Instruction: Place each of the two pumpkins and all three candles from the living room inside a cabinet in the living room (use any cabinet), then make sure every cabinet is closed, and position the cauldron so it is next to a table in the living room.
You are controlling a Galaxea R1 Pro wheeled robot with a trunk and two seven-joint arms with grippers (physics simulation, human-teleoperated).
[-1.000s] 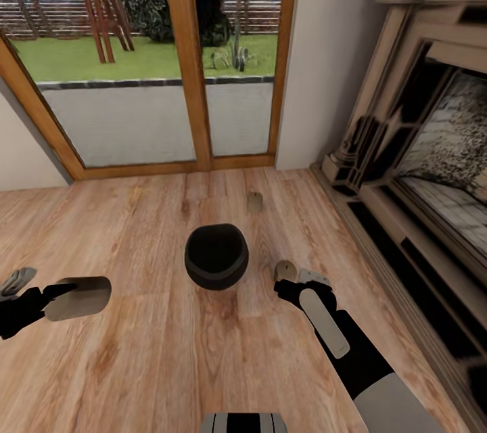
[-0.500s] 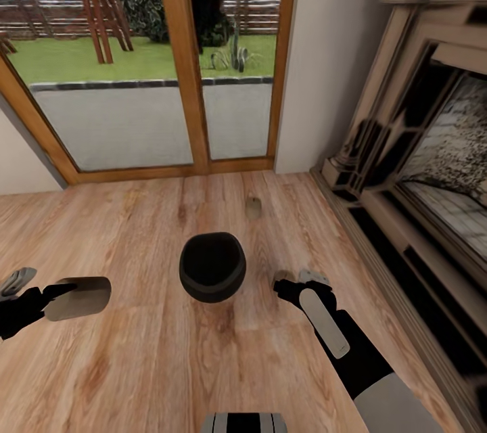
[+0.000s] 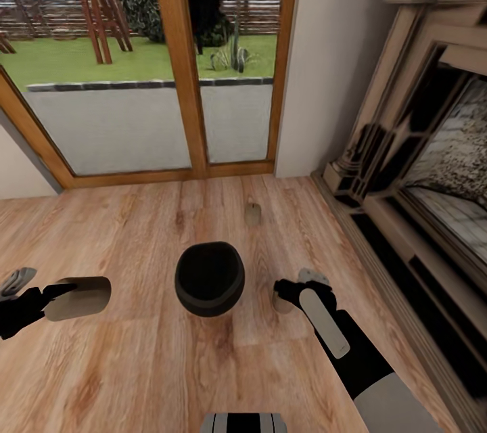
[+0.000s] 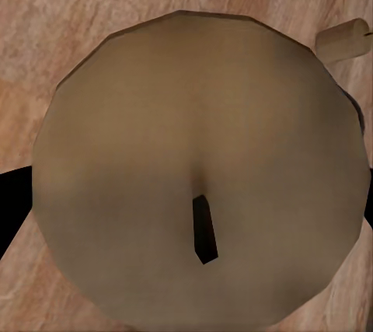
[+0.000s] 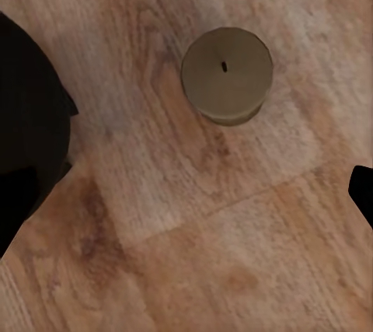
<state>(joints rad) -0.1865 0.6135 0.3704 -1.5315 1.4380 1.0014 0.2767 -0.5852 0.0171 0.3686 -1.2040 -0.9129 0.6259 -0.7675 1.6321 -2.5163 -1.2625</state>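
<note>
Candle [image 4: 202, 184] clamped in left gripper [image 3: 47, 298]; right gripper [image 3: 287, 292] spread above second candle [image 5: 227, 75], beside cauldron [image 3: 210, 277].

Left end effector [image 3: 40, 298] grips something; right end effector [image 3: 297, 287] points downward, spread.

A home's living room, rendered in a simulator. Warm wood-plank flooring [image 3: 135, 365] runs up to a wood-framed glass patio door [image 3: 182, 61], beyond which lie a paved strip, a lawn [image 3: 81, 57], shrubs and a slatted garden fence [image 3: 40, 13]. Along the right wall stands an ornate carved fireplace surround [image 3: 406, 149] with a stone-lined firebox [image 3: 460, 149]. The walls are plain cream plaster.
</note>
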